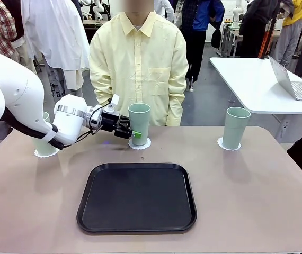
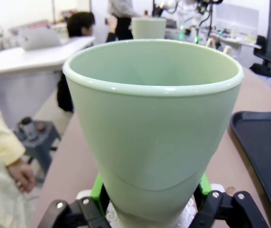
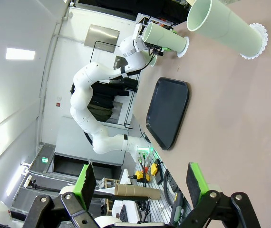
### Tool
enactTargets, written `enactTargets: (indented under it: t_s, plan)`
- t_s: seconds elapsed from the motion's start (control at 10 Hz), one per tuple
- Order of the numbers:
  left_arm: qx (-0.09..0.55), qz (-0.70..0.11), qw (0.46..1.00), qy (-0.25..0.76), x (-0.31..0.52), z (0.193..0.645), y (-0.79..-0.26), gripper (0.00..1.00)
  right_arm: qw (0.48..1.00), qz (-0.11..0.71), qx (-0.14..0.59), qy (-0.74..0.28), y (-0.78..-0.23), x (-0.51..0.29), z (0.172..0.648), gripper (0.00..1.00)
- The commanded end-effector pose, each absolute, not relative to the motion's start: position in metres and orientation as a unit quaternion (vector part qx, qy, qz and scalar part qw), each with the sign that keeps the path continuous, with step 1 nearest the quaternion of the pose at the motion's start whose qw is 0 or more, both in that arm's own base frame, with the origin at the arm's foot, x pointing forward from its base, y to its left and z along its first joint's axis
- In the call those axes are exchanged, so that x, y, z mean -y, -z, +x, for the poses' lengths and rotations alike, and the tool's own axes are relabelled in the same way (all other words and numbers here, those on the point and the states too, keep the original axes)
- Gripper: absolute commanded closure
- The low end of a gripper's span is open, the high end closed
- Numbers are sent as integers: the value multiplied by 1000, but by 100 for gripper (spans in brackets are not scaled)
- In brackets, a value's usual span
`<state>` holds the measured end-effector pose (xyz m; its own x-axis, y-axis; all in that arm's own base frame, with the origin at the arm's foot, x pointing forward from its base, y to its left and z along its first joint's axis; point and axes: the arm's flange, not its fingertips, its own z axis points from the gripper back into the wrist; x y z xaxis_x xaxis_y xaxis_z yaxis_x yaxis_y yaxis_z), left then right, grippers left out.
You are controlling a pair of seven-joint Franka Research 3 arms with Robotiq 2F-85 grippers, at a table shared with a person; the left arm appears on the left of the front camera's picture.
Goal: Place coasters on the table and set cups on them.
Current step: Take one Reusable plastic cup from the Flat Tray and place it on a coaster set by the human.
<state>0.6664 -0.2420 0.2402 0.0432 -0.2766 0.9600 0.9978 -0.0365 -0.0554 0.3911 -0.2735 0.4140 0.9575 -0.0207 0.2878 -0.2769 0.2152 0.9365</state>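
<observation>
Three mint-green cups stand on white lacy coasters along the far side of the table. My left gripper is shut on the middle cup low on its wall, just above its coaster. In the left wrist view the green pads press both sides of that cup, with the coaster's lace beneath. The left cup is half hidden behind my left arm. The right cup stands free on its coaster. My right gripper is open and holds nothing.
A black tray lies in the middle of the table near my side. A person in a yellow shirt stands at the far edge behind the middle cup. A white table with a laptop is at the back right.
</observation>
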Motion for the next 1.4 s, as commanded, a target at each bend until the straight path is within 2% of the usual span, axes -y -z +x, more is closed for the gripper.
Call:
enactTargets:
  t_s: [0.0,0.2,0.3,0.7,0.9,1.3]
  plan:
    - [386,-458,565,567,246,675,-240,17,771,621,119,-81,-414,274,391,0]
    - [382,-460,564,570,246,674,-238,17,771,621,119,-81,-414,274,391,0]
    - [379,-463,564,570,246,674,-239,0,771,621,119,-81,-414,274,391,0]
    - [364,-431,575,592,246,667,-250,0,771,621,119,-81,-414,274,391,0]
    - [335,-384,604,613,246,659,-261,0,771,621,119,-81,-414,274,391,0]
    - [233,-245,674,656,235,638,-295,0,771,621,119,-81,-414,274,391,0]
